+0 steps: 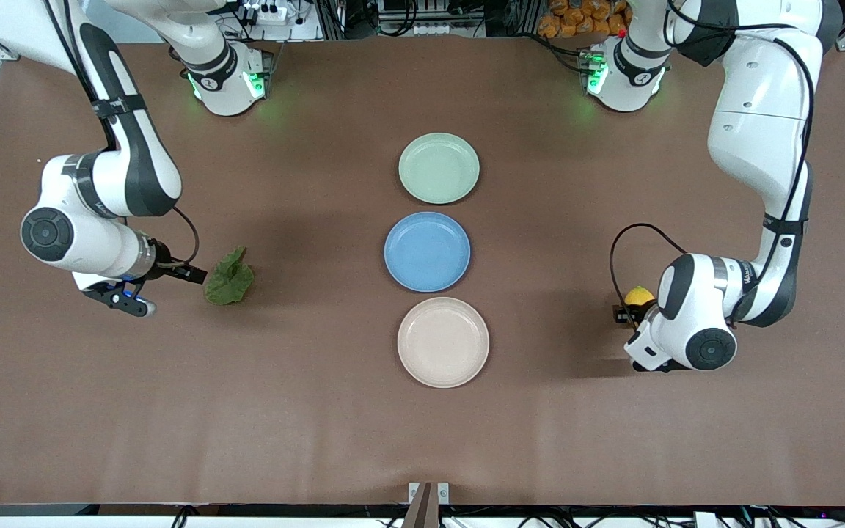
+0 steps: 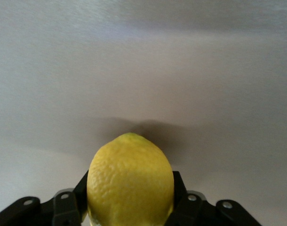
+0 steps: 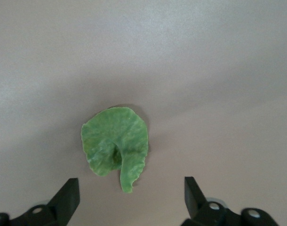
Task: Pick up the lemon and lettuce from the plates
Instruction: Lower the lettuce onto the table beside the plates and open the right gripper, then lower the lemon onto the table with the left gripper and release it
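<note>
Lemon and lettuce both lay off the plates, so by my reading the picking itself was over and the step in hand was the setting-down at the two ends of the worktop (image 1: pixel 320 433). Lowest in the frame, at its centre, the beige plate (image 1: pixel 443 381) sat bare. A little higher, toward the left arm's end, the left claw (image 2: pixel 129 203) was clamped on the lemon (image 2: pixel 130 181), a finger pressed to each flank and the fruit's tip poking out ahead of it. Whether the lemon rested on the worktop I could not tell. The next move there probably called for parting the fingers fully and drawing straight up, slowly, since a round fruit may roll. At mid-height, toward the right arm's end, the lettuce (image 1: pixel 229 277) lay flat on the worktop, untouched. The right claw (image 3: pixel 129 194) hung just beside it with its fingers wide apart, the leaf lying ahead of the gap, stalk end toward the claw. That arm likely needed only to back away. Higher up the centre sat the blue plate (image 1: pixel 427 251), then the mint plate (image 1: pixel 439 168), both bare.
</note>
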